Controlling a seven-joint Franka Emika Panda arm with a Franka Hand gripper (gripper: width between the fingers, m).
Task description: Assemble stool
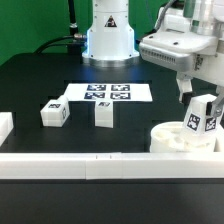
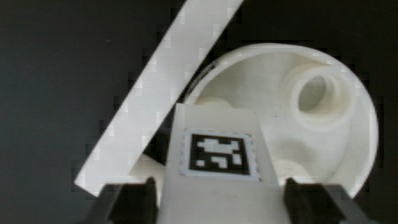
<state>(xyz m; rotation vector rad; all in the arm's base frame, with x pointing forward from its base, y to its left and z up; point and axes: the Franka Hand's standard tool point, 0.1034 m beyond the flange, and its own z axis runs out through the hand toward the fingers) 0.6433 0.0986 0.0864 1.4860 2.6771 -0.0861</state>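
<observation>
My gripper (image 1: 197, 104) is at the exterior view's right, shut on a white blocky stool leg (image 1: 204, 116) that carries a black-and-white tag. In the wrist view this leg (image 2: 217, 160) fills the gap between the two dark fingers (image 2: 132, 202), tag facing the camera. The leg is upright over the round white seat (image 1: 176, 139), whose disc and a round hole (image 2: 324, 92) show just beyond it. Whether the leg's lower end touches the seat is hidden. Two more legs (image 1: 53, 112) (image 1: 103, 114) lie loose on the black table.
The marker board (image 1: 106, 93) lies flat in the middle, in front of the arm's base. A long white rail (image 1: 90, 163) runs along the near edge, next to the seat. It crosses the wrist view diagonally (image 2: 164, 90). A short white block (image 1: 5, 126) stands at the left.
</observation>
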